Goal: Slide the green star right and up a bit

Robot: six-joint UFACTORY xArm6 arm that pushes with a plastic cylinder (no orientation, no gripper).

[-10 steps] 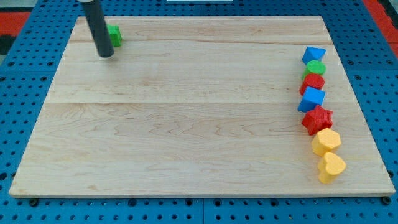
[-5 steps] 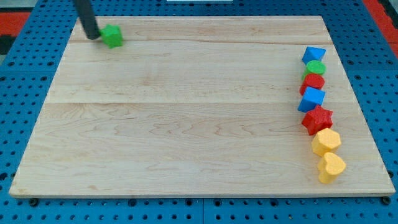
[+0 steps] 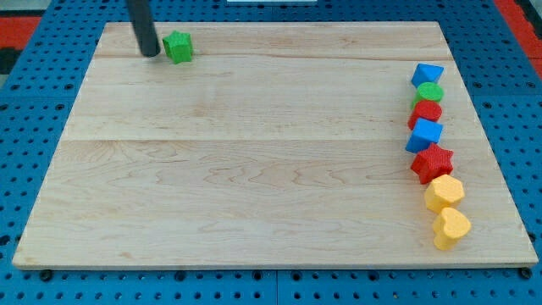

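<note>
Item 1. My tip (image 3: 151, 54): lower end of a straight dark rod, resting on the tabletop (image 3: 254, 169) near its top-left corner. I carry no pincer, so there is nothing to spread or press together; the rod only pushes. The tip stands just to the view's left of the green star, very close; whether it touches I cannot tell.

Item 2. Green star (image 3: 179, 47): the task's block. Small, bright green, with a notched outline, lying flat near the tabletop's top edge, well over toward the view's left. Judged light, rigid and hard, likely to slide easily on the smooth pale wood and to spin if pushed off centre. No taking hold is possible; the contact point should be its lower-left side, so that the push carries it right and slightly up. Little tabletop is left above it, so the upward part must be small.

Item 3. Column of blocks along the view's right edge, well apart from the star, top to bottom: blue block (image 3: 428, 74), green block (image 3: 429, 91), red block (image 3: 426, 111), second blue block (image 3: 424, 135), red star (image 3: 433, 163), yellow block (image 3: 445, 193), yellow heart (image 3: 451, 227). Neighbours touch or nearly touch. None lies in the star's path.
</note>
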